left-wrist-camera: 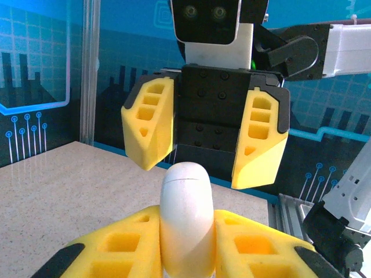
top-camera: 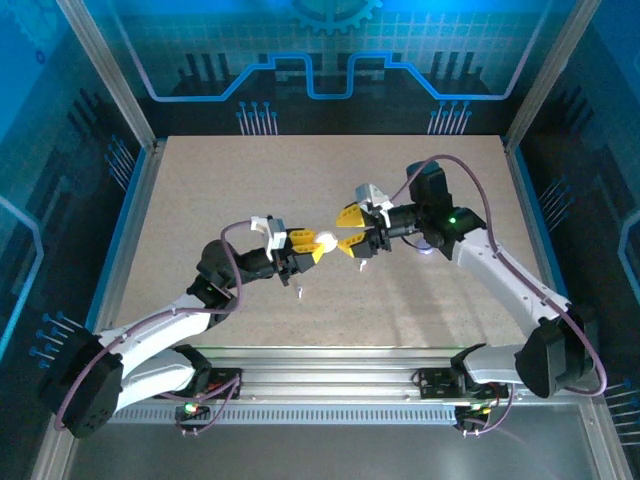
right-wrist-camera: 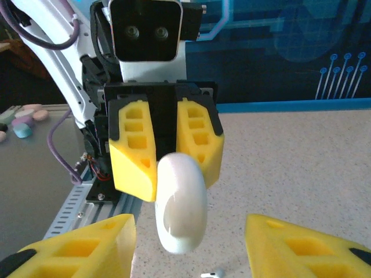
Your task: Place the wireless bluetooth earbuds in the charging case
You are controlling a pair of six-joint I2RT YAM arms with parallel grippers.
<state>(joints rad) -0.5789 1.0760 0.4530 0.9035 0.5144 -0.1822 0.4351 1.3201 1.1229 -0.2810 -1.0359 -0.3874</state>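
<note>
Gripped glossy white oval charging case (right-wrist-camera: 181, 202) tight in left claw (top-camera: 316, 245), facing parted right claw (top-camera: 350, 231). Likely lid-opening step. Needed next a pinch on the lid.

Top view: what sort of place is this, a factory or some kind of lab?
Probably a robotics lab test booth: a speckled tabletop fenced by aluminium rails, blue circuit-pattern wall panels around it, and a left arm and right arm bolted at its near edge.
</note>
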